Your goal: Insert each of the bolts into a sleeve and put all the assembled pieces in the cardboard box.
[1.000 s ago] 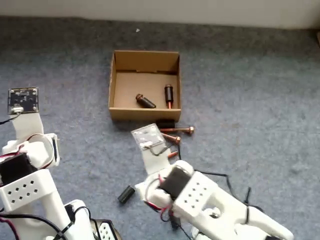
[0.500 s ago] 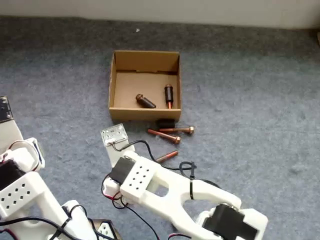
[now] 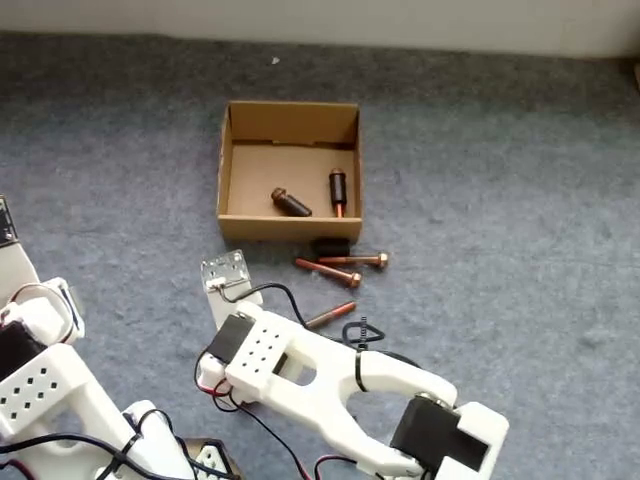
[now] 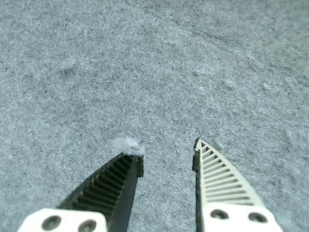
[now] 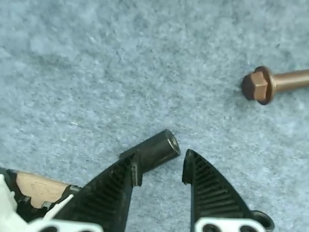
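The cardboard box [image 3: 228, 165] stands open at the middle of the carpet, with two bolt-and-sleeve pieces [image 3: 291, 203] [image 3: 338, 188] lying in it. Just in front of it lie a black sleeve [image 3: 331, 246] and three copper bolts [image 3: 357, 260] [image 3: 327, 271] [image 3: 330, 315]. My right arm [image 3: 265, 355] stretches over the carpet in front of the box. Its gripper [image 5: 161, 166] is open, low over the carpet, with a loose black sleeve [image 5: 155, 150] lying at the tip of its black finger and a bolt head [image 5: 259, 85] farther off. My left gripper [image 4: 167, 157] is open above bare carpet.
Grey carpet [image 3: 500, 200] covers the whole floor, with open room right of the box. My left arm [image 3: 40, 380] stands at the near left corner. A pale wall edge [image 3: 400, 25] runs along the far side.
My right arm has swung left from the bolts and now covers the spot where the loose sleeve lay. The left arm's wrist has drawn back toward the left edge.
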`<state>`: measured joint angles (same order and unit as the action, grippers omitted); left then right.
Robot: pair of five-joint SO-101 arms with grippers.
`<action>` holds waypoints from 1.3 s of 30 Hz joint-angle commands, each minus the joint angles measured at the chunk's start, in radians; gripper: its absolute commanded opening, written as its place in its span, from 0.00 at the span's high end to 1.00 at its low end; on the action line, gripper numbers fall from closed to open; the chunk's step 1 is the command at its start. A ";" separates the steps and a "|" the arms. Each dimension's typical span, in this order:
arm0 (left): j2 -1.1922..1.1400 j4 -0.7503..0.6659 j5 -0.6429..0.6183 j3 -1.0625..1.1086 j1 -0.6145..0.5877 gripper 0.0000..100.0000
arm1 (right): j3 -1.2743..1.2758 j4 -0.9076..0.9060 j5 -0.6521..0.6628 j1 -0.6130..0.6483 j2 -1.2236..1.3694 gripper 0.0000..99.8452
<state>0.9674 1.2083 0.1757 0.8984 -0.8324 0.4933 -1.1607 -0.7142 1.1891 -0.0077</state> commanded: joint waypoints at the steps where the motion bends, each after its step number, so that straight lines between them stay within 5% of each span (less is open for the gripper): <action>1: -0.002 -0.018 -0.012 -0.007 -0.001 0.82 | -0.027 0.012 -0.011 0.008 0.012 0.86; 23: -0.002 -0.018 -0.012 -0.007 -0.001 0.83 | -0.019 0.007 0.000 0.090 0.094 0.86; 29: -0.002 -0.018 -0.012 -0.007 -0.001 0.83 | -0.010 -0.024 0.155 0.031 0.087 1.00; 39: -0.002 -0.017 -0.012 -0.012 0.120 0.83 | -0.002 -0.209 0.301 -0.168 -0.130 1.00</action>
<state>0.9674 1.2083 0.1741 0.8984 -0.8109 0.4933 -1.3295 -0.4534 1.1001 0.0245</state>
